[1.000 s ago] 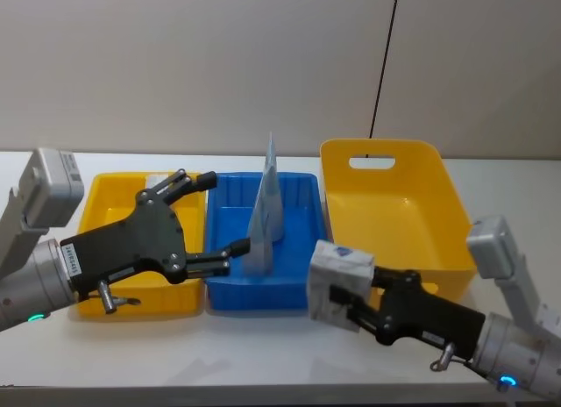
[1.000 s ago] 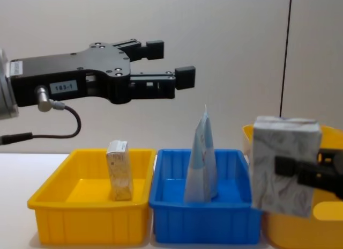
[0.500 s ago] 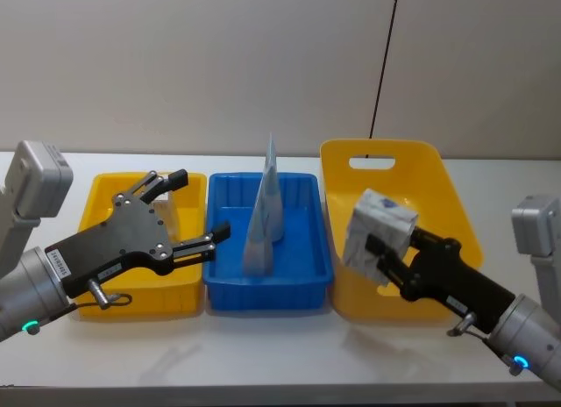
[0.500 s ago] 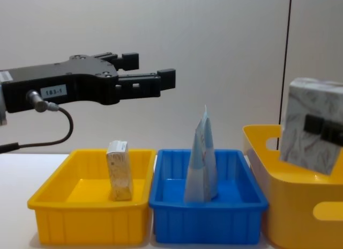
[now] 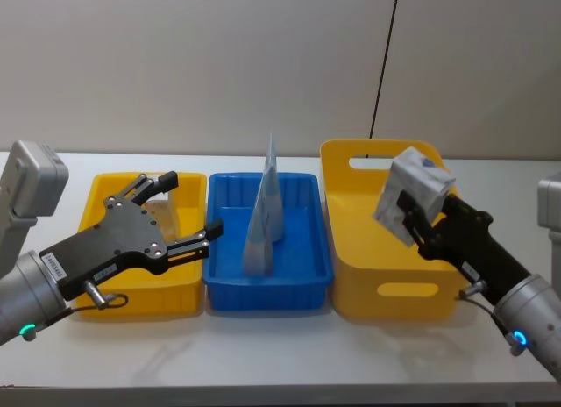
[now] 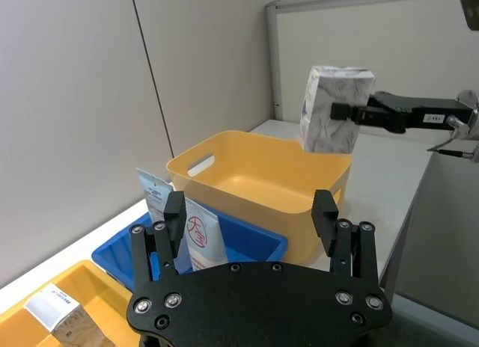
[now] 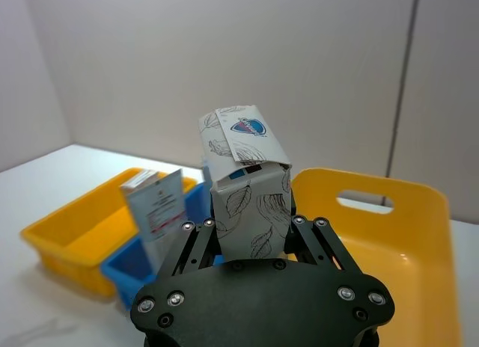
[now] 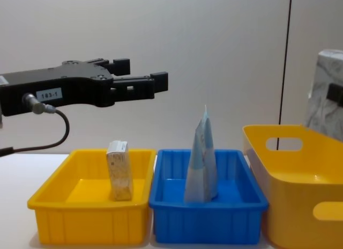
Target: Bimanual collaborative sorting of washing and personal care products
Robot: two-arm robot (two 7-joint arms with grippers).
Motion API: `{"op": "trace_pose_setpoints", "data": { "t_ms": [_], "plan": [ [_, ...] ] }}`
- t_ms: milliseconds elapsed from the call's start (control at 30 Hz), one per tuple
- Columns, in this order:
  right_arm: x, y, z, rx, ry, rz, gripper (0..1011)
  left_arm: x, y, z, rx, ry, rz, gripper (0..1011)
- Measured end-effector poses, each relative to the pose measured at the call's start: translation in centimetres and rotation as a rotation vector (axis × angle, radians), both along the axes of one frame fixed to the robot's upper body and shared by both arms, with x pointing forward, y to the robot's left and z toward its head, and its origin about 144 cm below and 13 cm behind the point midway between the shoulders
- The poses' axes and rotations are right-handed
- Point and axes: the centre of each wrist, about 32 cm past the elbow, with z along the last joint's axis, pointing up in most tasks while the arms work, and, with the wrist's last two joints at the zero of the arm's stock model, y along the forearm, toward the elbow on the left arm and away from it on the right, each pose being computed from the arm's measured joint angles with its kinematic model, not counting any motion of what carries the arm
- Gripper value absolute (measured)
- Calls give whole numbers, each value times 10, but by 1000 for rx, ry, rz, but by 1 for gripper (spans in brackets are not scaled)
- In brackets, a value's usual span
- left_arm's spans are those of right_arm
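Grey-white box [image 5: 412, 193] over tall yellow bin [image 5: 359, 284]

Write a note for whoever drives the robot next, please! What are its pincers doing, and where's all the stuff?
Right pincer: shut on the leaf-patterned box, held in the air over the tall yellow basket.
Left pincer: open, holding nothing, hovering above the low yellow bin, near the blue bin.
Done: the tan carton stands in the low yellow bin. The pale blue tube and the white tube with the red logo stand in the blue bin.
Left: lower the box and let it go, probably into the tall yellow basket.
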Motion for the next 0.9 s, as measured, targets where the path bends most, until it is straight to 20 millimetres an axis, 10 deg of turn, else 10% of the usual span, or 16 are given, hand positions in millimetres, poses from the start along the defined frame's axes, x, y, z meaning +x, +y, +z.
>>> {"op": "trace_pose_setpoints", "data": {
  "t_ms": [900],
  "plan": [
    [26, 49, 1, 19, 29, -403, 350, -2, 0, -1, -3, 15, 22, 1001]
  ]
}}
